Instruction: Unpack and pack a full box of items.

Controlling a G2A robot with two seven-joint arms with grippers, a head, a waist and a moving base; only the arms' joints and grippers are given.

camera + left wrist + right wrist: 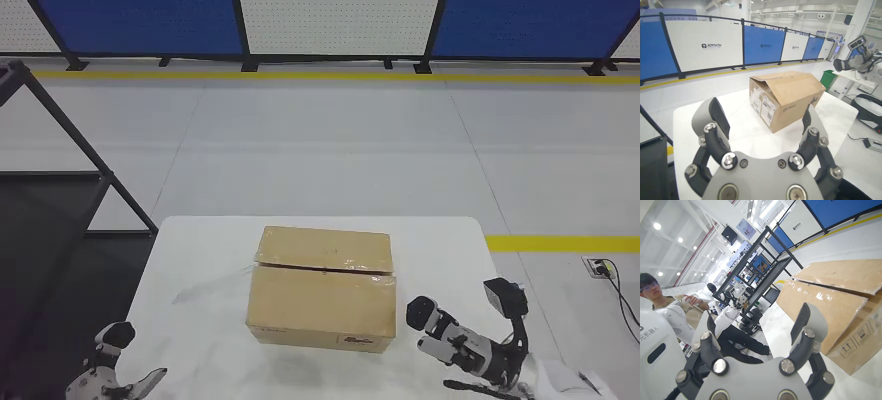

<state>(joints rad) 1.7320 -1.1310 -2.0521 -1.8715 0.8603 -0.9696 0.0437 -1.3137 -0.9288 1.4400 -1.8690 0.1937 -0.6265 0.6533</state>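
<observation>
Since both grippers sit at the near table edge, wide open and empty, I'd call this the very start of unpacking: nothing touched yet. Left gripper (762, 106) is at the near-left corner and right gripper (757, 311) near-right. Both have ribbed black rubber pads (720, 115) on grey metal fingers. Table (200, 260) is smooth white with rounded corners. Box (320, 290) is mid-table between the arms, apart from both. It's plain brown cardboard, rectangular, top flaps down with a gap along the seam, glossy clear tape split there. On the end facing the left gripper a top flap lifts slightly, with labels and crinkled film on that face. Next move likely needs a fingertip under a flap edge. Card is thin and bendy, and the box may slide on the slick top.
</observation>
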